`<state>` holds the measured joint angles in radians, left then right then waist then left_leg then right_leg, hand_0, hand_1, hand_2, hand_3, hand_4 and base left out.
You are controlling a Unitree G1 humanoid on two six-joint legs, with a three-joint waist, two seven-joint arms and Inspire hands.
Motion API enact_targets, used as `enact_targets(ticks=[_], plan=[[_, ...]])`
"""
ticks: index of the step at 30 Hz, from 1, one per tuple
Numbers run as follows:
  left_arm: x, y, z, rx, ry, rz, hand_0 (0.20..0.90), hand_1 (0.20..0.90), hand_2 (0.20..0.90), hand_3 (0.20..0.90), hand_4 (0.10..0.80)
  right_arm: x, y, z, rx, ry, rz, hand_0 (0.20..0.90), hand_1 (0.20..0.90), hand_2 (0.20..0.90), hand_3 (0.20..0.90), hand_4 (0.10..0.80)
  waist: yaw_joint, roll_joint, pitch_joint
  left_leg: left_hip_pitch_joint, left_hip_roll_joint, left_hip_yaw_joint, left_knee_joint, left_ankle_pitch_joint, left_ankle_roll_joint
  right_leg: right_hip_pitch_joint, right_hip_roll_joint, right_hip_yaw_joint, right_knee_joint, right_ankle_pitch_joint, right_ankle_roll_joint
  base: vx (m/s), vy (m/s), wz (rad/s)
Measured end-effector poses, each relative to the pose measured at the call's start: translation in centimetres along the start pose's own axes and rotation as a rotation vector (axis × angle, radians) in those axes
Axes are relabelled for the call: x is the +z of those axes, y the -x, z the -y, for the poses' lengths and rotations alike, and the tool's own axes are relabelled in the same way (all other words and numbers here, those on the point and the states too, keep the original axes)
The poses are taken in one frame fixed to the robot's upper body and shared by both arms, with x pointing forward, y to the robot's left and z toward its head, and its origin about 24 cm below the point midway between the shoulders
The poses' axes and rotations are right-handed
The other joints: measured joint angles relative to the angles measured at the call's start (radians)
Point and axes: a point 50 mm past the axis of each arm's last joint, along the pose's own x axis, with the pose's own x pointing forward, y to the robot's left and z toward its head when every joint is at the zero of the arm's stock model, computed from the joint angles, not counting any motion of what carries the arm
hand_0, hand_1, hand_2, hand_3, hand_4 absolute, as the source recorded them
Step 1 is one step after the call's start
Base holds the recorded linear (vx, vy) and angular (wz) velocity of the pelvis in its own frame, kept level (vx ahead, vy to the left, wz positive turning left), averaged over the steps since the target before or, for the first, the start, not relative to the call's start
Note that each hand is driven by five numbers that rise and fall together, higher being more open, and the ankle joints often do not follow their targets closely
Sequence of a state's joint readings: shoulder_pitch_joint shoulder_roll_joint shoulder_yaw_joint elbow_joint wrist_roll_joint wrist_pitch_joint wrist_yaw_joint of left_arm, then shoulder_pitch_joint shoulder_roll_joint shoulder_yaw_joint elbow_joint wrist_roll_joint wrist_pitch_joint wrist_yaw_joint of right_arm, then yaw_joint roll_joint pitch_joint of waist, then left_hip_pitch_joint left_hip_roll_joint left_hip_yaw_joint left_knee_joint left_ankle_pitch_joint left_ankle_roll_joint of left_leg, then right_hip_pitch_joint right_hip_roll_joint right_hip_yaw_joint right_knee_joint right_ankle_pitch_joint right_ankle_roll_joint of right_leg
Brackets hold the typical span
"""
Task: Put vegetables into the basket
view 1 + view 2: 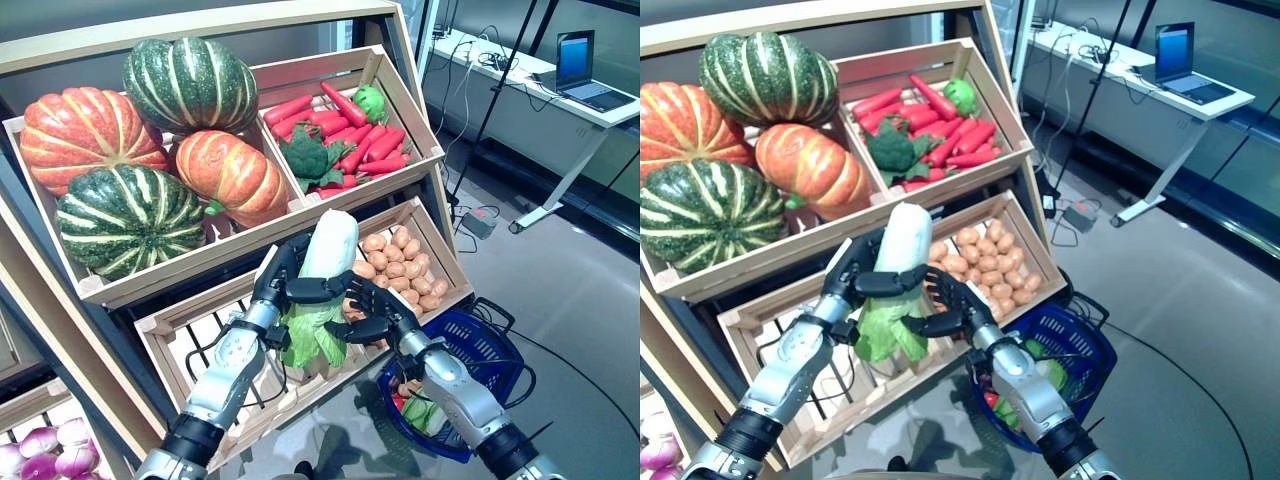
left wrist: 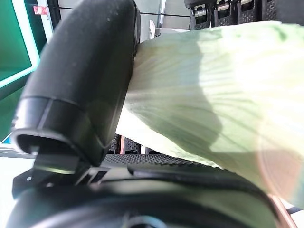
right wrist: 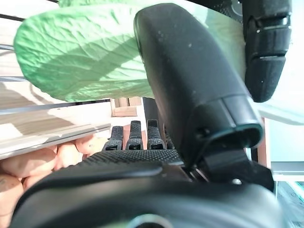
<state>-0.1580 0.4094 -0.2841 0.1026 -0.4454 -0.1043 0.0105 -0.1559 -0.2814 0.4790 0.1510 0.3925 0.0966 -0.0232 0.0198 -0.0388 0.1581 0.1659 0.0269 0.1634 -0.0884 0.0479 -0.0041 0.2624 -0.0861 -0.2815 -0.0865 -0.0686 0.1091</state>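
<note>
A napa cabbage (image 1: 328, 245) with a white stalk and green leaves hangs stalk-up in front of the lower shelf. My left hand (image 1: 275, 287) is shut on its middle, and its thumb (image 2: 85, 80) presses the pale leaf (image 2: 213, 95). My right hand (image 1: 385, 315) is open just right of the leafy end, fingers straight and pointing left, thumb (image 3: 190, 76) against the green leaf (image 3: 85, 52). The blue basket (image 1: 503, 347) stands on the floor at the lower right, below my right forearm, with some green and red vegetables inside.
The slanted wooden stand holds striped pumpkins (image 1: 190, 85) and a crate of carrots and broccoli (image 1: 345, 130) above, and a potato crate (image 1: 400, 262) beside a slatted crate (image 1: 200, 335) below. Purple bulbs (image 1: 45, 445) lie bottom left. A desk with a laptop (image 1: 585, 65) stands far right.
</note>
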Motion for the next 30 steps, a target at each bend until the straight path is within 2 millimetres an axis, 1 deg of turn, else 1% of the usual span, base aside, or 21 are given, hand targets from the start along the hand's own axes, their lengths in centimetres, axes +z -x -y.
enact_targets(ticks=[5, 12, 17, 19, 22, 27, 30], plan=[[0.0, 0.0, 0.2, -0.016, 0.003, -0.002, 0.3, 0.3, 0.3, 0.3, 0.4, 0.0, 0.0, 0.0, 0.003, -0.006, -0.003, 0.9, 0.9, 0.9, 0.9, 0.8, 0.001, 0.001, 0.0, 0.0, 0.0, -0.002, 0.0, 0.0, 0.0, 0.001, 0.0, -0.001, 0.0, 0.0, 0.0, 0.0, 0.0, 0.0], [-0.1, 0.0, 0.1, -0.017, 0.121, -0.003, 0.3, 0.3, 0.3, 0.3, 0.4, 0.0, -0.1, 0.1, 0.011, -0.056, -0.006, 0.9, 0.9, 0.9, 0.9, 0.8, 0.0, 0.001, 0.0, 0.0, -0.001, -0.011, 0.0, 0.001, 0.0, 0.005, 0.001, -0.003, -0.001, 0.0, 0.0, -0.001, -0.006, 0.03], [-0.2, 0.2, 0.1, -0.036, 0.203, -0.004, 0.3, 0.3, 0.3, 0.3, 0.4, -0.5, -0.4, 0.2, 0.057, -0.189, -0.033, 0.9, 0.9, 0.9, 0.9, 0.8, 0.007, 0.002, 0.0, 0.0, -0.004, -0.016, 0.0, 0.002, 0.001, 0.008, -0.001, -0.003, -0.002, 0.0, 0.0, 0.001, -0.003, 0.03], [-0.2, 0.3, 0.0, -0.058, 0.266, 0.0, 0.3, 0.3, 0.3, 0.3, 0.4, -1.1, -0.4, 0.6, 0.106, -0.331, -0.045, 0.9, 0.9, 0.9, 0.9, 0.8, 0.01, 0.002, 0.0, 0.0, -0.005, -0.018, 0.0, 0.003, 0.002, 0.009, -0.001, -0.003, -0.002, 0.0, 0.0, 0.005, -0.003, 0.02], [-0.2, 0.4, 0.0, -0.097, 0.343, 0.013, 0.3, 0.3, 0.3, 0.3, 0.4, -1.6, -0.2, 1.0, 0.182, -0.446, -0.037, 0.9, 0.9, 0.9, 0.9, 0.8, 0.019, 0.002, 0.0, 0.0, -0.006, -0.021, 0.0, 0.005, 0.002, 0.011, -0.002, -0.003, -0.002, 0.0, 0.0, 0.006, -0.003, 0.03], [0.2, 0.4, 0.4, -0.199, 0.504, 0.057, 0.3, 0.3, 0.3, 0.3, 0.4, -1.1, 0.3, 1.7, 0.343, -0.55, 0.018, 0.9, 0.9, 0.9, 0.9, 0.8, 0.032, 0.003, -0.003, 0.0, -0.007, -0.026, 0.0, 0.008, 0.003, 0.013, -0.002, -0.004, -0.002, 0.0, 0.0, 0.0, -0.004, 0.01], [0.2, 0.4, 0.9, -0.272, 0.552, 0.06, 0.3, 0.3, 0.3, 0.3, 0.4, -1.0, 0.6, 1.9, 0.436, -0.577, 0.011, 0.9, 0.9, 0.9, 0.9, 0.8, 0.034, 0.007, -0.009, -0.001, -0.008, -0.03, 0.0, 0.01, 0.004, 0.014, -0.002, -0.004, -0.002, 0.0, 0.0, -0.002, -0.005, 0.04]])
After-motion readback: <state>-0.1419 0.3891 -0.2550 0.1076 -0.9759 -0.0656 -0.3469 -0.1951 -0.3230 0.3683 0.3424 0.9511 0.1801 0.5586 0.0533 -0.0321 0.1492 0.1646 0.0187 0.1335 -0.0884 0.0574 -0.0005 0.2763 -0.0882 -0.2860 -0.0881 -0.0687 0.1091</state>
